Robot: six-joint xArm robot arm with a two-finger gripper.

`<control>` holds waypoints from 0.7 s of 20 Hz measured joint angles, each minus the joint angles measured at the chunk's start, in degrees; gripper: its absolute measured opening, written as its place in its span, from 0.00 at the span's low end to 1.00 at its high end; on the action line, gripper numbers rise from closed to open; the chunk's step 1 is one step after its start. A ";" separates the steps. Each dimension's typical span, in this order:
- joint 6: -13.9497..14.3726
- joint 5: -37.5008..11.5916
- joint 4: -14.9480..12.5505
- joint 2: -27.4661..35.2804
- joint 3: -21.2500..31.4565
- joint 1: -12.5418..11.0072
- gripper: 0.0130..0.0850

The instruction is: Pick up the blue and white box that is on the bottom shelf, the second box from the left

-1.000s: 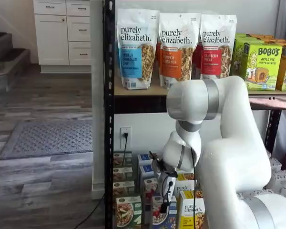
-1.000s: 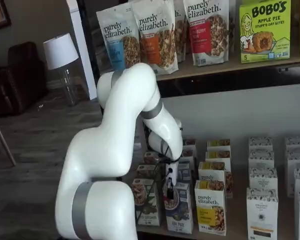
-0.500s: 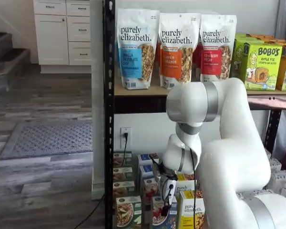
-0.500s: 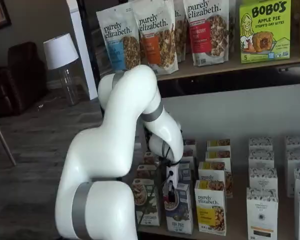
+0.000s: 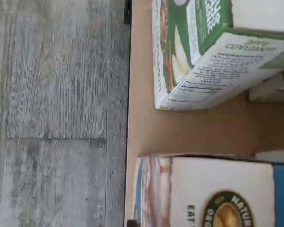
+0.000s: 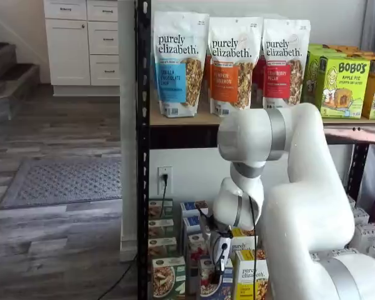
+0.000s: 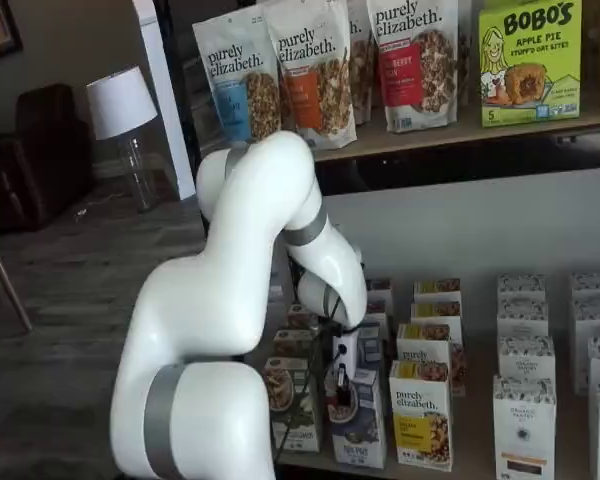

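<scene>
- green-and-white carton (image 6: 168, 278) sits at the left end of the bottom shelf (image 7: 450, 468), front row; in the wrist view it (image 5: 199, 52) lies across a strip of bare tan board from the target, not touching.
- blue and white box (image 7: 357, 420) is just right of it, upright, front row, on the shelf; also seen in a shelf view (image 6: 214, 282) and close up in the wrist view (image 5: 203, 189).
- gripper (image 7: 339, 383) hangs right at the box's top front; vs 1.0 s ago it has dropped lower, and the fingers now overlap the upper part of the box face in both shelf views (image 6: 219, 261).
- jaws: fingers seen side-on as one dark strip, so I can't tell if they are apart or closed, or touching the box.
- yellow-and-white "purely elizabeth" carton (image 7: 422, 415) is just right of the target, unchanged from the earlier frames.
- elbow of the arm (image 6: 312, 206) has shifted only slightly.
</scene>
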 joint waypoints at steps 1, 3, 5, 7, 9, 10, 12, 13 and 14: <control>-0.17 -0.04 0.15 0.00 0.06 -0.03 0.72; -0.24 -0.06 0.18 -0.02 0.14 -0.08 0.72; 0.12 0.02 -0.33 -0.05 0.21 -0.18 0.72; 0.01 0.04 -0.31 -0.10 0.32 -0.25 0.72; -0.18 -0.02 -0.20 -0.17 0.46 -0.32 0.72; -0.23 -0.01 -0.18 -0.20 0.51 -0.35 0.72; -0.22 0.01 -0.24 -0.26 0.57 -0.40 0.67; -0.15 0.06 -0.33 -0.28 0.58 -0.41 0.61; -0.10 0.08 -0.38 -0.29 0.58 -0.42 0.61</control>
